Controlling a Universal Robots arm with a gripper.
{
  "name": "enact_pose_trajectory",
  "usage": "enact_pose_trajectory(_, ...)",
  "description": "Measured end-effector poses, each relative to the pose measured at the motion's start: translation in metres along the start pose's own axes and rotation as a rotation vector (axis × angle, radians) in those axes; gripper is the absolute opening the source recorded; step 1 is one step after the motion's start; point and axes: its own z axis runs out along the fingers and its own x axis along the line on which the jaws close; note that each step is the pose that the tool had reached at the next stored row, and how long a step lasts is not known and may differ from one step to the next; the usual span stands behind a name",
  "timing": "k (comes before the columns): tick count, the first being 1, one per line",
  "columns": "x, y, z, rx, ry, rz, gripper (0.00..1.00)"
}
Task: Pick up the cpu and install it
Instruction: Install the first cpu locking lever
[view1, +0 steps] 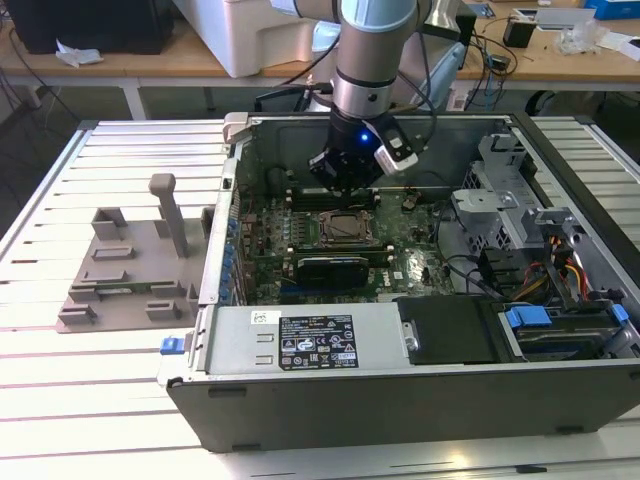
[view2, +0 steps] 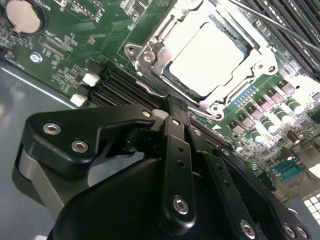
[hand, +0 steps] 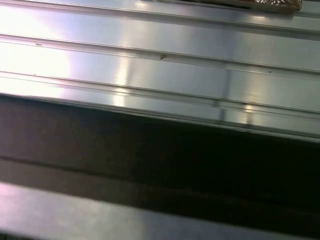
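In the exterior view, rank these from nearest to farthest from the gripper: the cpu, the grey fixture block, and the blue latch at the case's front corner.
1. The cpu: seated in its socket on the motherboard, just below the gripper.
2. The grey fixture block: outside the case, toward the exterior view's left.
3. The blue latch: at the case's front corner, lower left.

The last two are fairly close; the block looks slightly nearer.

Jaws' tips visible past the gripper (view2: 175, 112) body; socket frame (view2: 200, 55) cut off at frame edge.
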Motion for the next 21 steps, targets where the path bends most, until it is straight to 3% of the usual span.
enact_pose_trajectory(10,-0.0122,-0.0047,0.0041,0.0,0.0007,0.001,0.11)
enact_pose_trajectory(16,-0.0128,-0.0073,0.0067,0.0004,0.0008,0.002,0.11)
enact_pose_trajectory(21,-0.0141,-0.0042,0.009,0.0011,0.0009,0.001,0.11)
